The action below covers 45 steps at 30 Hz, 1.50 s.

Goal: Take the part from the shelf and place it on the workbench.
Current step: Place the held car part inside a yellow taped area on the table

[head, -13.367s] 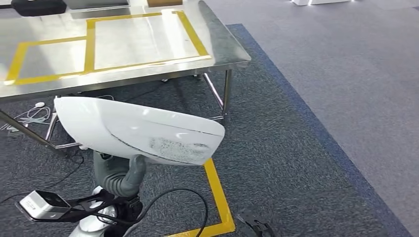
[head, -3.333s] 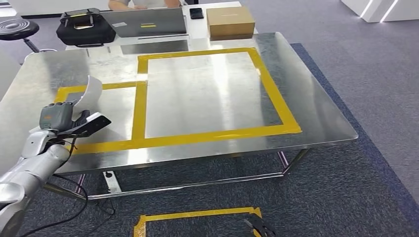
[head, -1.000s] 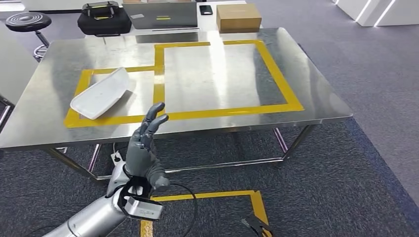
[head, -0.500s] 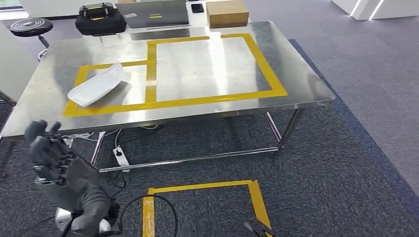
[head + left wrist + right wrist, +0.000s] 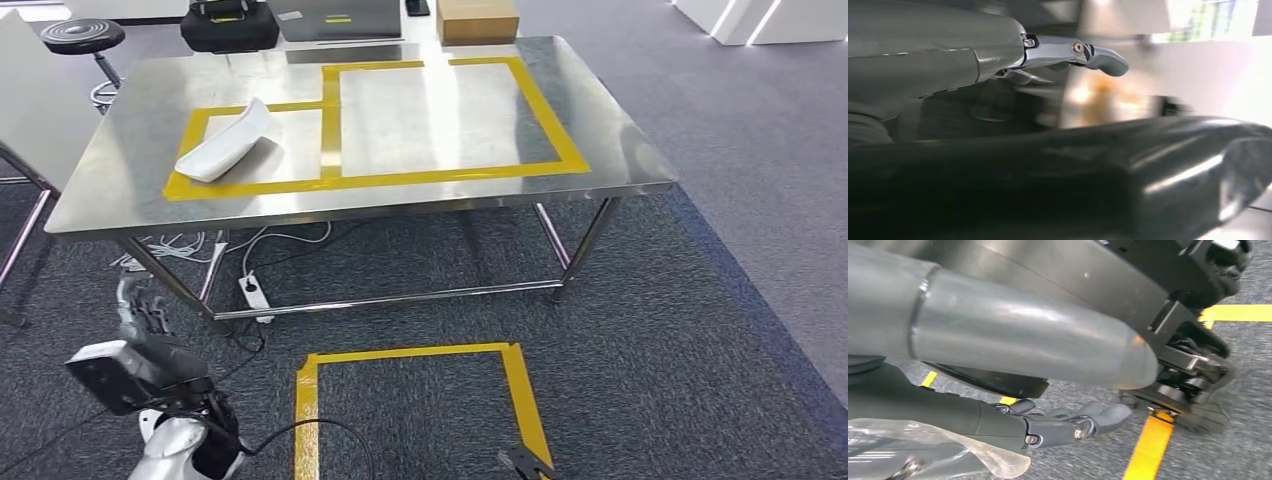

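Observation:
The white curved part (image 5: 226, 143) lies on the steel workbench (image 5: 610, 150), inside the small yellow-taped square at its left end. Nothing touches it. My left hand (image 5: 140, 312) hangs low at the bottom left, below the table's front edge and well short of the part. In the left wrist view the left hand (image 5: 998, 55) has its fingers (image 5: 1100, 54) stretched out with nothing in them. In the right wrist view my right hand (image 5: 998, 421) hangs over the carpet, its fingers (image 5: 1098, 419) straight and holding nothing.
A black bag (image 5: 228, 25), a laptop (image 5: 340, 18) and a cardboard box (image 5: 476, 18) sit at the far side. A stool (image 5: 78, 35) and a white panel (image 5: 30, 95) stand at left. Cables and a power strip (image 5: 252, 291) lie under the table; a yellow tape outline (image 5: 420, 352) marks the floor.
My left arm has dropped from in front of the table to hang low at the left. The camera has shifted a little. The part has stayed where it lies.

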Motion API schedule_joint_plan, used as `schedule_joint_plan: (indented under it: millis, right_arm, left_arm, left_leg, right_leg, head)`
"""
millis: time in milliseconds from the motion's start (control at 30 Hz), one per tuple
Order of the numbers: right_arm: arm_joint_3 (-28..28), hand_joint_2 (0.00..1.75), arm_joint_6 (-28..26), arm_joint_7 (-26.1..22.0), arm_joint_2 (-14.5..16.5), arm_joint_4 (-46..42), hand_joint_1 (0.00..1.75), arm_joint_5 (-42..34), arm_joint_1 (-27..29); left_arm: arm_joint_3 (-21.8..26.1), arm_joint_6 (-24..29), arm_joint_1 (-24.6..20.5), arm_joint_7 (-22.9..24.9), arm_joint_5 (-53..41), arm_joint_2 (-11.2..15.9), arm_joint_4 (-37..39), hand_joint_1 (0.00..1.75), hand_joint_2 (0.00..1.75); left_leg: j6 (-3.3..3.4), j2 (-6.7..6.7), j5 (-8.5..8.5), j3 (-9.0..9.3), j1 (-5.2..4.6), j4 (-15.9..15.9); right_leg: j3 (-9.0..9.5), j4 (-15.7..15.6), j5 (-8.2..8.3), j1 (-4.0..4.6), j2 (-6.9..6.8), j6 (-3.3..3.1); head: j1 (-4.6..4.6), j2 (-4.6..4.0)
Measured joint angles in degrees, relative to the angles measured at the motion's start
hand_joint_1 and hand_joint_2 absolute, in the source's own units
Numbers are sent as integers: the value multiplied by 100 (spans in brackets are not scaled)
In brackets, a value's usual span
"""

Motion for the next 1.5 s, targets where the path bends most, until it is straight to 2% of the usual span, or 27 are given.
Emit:
schedule_joint_plan:
  millis: [33,67,100,133,167,200,233,267,333,400,433,500,567,600,667,767,833,900,967,1067,1100,1133,1167,1233,1300,1433,1500]
  right_arm:
    - [-4,0,-6,-10,-16,0,0,0,-6]
    - [-6,0,-9,-25,-36,0,0,0,-10]
    - [-6,0,-7,-36,-57,0,0,0,-11]
    - [-7,0,-6,-44,-77,0,0,0,-8]
    - [-8,0,-5,-49,-97,0,0,0,-5]
    - [-10,0,-5,-52,-111,0,0,0,-6]
    - [-11,0,-4,-56,-120,0,0,0,-11]
    - [-12,0,-1,-59,-125,-1,0,0,-17]
    - [-13,0,7,-55,-125,-1,0,1,-24]
    - [-13,0,15,-19,-125,-1,0,8,-20]
    - [-13,0,17,8,-124,0,0,13,-26]
    - [-10,0,21,55,-123,0,0,25,-52]
    - [-2,0,25,104,-125,0,0,44,-63]
    - [4,0,33,130,-126,0,0,53,-64]
    - [15,0,58,170,-127,0,0,58,-70]
    - [21,0,77,194,-120,0,0,40,-99]
    - [22,0,76,199,-117,0,0,23,-124]
    - [23,0,75,202,-111,0,0,11,-137]
    - [25,0,75,203,-107,0,0,8,-143]
    - [28,0,94,229,-108,0,0,16,-151]
    - [33,0,109,244,-108,0,0,24,-149]
    - [44,0,122,257,-108,0,0,34,-147]
    - [58,0,131,267,-108,0,0,46,-148]
    - [96,0,134,269,-108,0,0,66,-166]
    - [124,0,133,261,-106,0,0,77,-200]
    - [156,0,131,335,-102,0,0,85,-210]
    - [157,0,116,373,-99,0,0,31,-210]
  left_arm:
    - [166,-156,-133,-52,124,4,626,0,0]
    - [323,-307,-249,-171,219,10,1243,0,0]
    - [460,-426,-348,-300,286,16,1786,0,0]
    - [585,-501,-432,-407,330,22,2271,0,0]
    - [686,-537,-503,-473,354,28,2654,0,0]
    - [765,-548,-566,-507,364,33,2960,0,0]
    - [827,-553,-628,-525,369,38,3210,0,0]
    - [875,-553,-689,-518,367,43,3415,0,0]
    - [942,-554,-799,-350,339,46,3764,0,0]
    - [987,-637,-894,45,286,75,4160,0,0]
    - [1001,-728,-932,261,262,102,4390,0,0]
    - [1013,-952,-974,641,223,165,4855,0,0]
    - [1013,-1140,-989,998,155,212,5282,0,0]
    - [1009,-1218,-988,1183,85,236,5468,0,0]
    - [958,-1335,-966,1562,-158,279,5758,0,0]
    - [715,-1428,-920,2019,-652,360,6043,0,0]
    - [563,-1460,-909,2155,-828,393,6169,0,0]
    - [429,-1525,-895,2331,-963,394,6295,0,0]
    - [247,-1633,-857,2576,-1167,396,6408,0,0]
    - [-55,-1772,-799,2799,-1521,371,6491,0,0]
    - [-160,-1810,-787,2837,-1637,360,6512,0,0]
    - [-271,-1836,-777,2860,-1727,353,6532,0,0]
    - [-372,-1852,-771,2875,-1780,347,6546,0,0]
    - [-504,-1846,-777,2868,-1782,341,6560,0,0]
    - [-543,-1818,-814,2853,-1770,351,6562,0,0]
    - [-545,-1745,-857,2764,-1476,380,6563,0,0]
    - [-399,-1629,-865,2633,-1088,373,6563,0,0]
  left_leg:
    - [9,5,73,-98,2,3]
    - [2,16,144,-197,2,12]
    - [-11,31,212,-296,4,27]
    - [-26,43,273,-397,8,50]
    - [-47,52,324,-494,14,80]
    - [-71,57,367,-576,22,123]
    - [-97,57,398,-654,22,175]
    - [-124,54,425,-713,20,228]
    - [-180,46,490,-779,11,294]
    - [-239,27,533,-803,19,313]
    - [-274,11,456,-838,26,376]
    - [-343,-17,21,-997,50,835]
    - [-395,-23,-448,-1180,72,1568]
    - [-406,-23,-546,-1206,78,1817]
    - [-394,-24,-426,-1017,82,1740]
    - [-264,-29,-83,-299,59,608]
    - [-198,-31,-55,-95,31,225]
    - [-166,-26,-13,-109,30,169]
    - [-113,-14,51,-120,57,104]
    - [-62,-4,105,-182,63,86]
    - [-58,-4,112,-202,60,96]
    - [-58,-6,115,-217,59,111]
    - [-63,-8,113,-226,59,132]
    - [-90,-14,92,-240,59,188]
    - [-140,-18,68,-289,35,269]
    - [-235,-24,40,-381,18,369]
    - [-298,-31,-212,-524,36,727]
  right_leg:
    - [-101,363,-283,-3,2,20]
    - [-166,720,-451,-8,2,40]
    - [-184,982,-474,-13,1,54]
    - [-115,1074,-365,-19,-1,66]
    - [62,960,-196,-26,-2,74]
    - [341,649,-61,-33,-3,79]
    - [678,229,-32,-34,-2,82]
    - [963,-172,-93,-32,2,71]
    - [1204,-594,-260,-15,7,10]
    - [1151,-630,-230,-17,-9,-101]
    - [1133,-632,-181,-23,-15,-159]
    - [1064,-634,-75,-35,-21,-246]
    - [957,-623,-4,-24,-14,-271]
    - [906,-614,21,-17,-14,-272]
    - [828,-595,58,-6,-15,-268]
    - [776,-581,104,18,-20,-240]
    - [751,-577,140,24,-32,-190]
    - [723,-572,164,20,-39,-124]
    - [614,-401,23,16,-27,-61]
    - [146,628,-531,1,-9,8]
    - [16,935,-627,-2,-9,23]
    - [-20,1049,-611,-5,-9,33]
    - [53,934,-487,-9,-10,37]
    - [435,216,-116,-21,-10,31]
    - [742,-372,38,-28,-1,0]
    - [759,-460,34,-33,9,-109]
    - [752,-474,57,-53,14,-171]
  head:
    - [13,0]
    - [15,0]
    - [15,0]
    - [16,0]
    - [15,0]
    - [16,0]
    - [19,0]
    - [20,0]
    - [22,0]
    - [26,0]
    - [17,0]
    - [-16,0]
    - [-39,0]
    - [-39,0]
    - [-41,0]
    - [-37,0]
    - [-37,0]
    - [-44,0]
    - [-32,0]
    - [-20,0]
    - [-21,0]
    - [-20,0]
    - [-20,0]
    - [-21,0]
    - [-25,0]
    - [-45,0]
    - [-67,0]
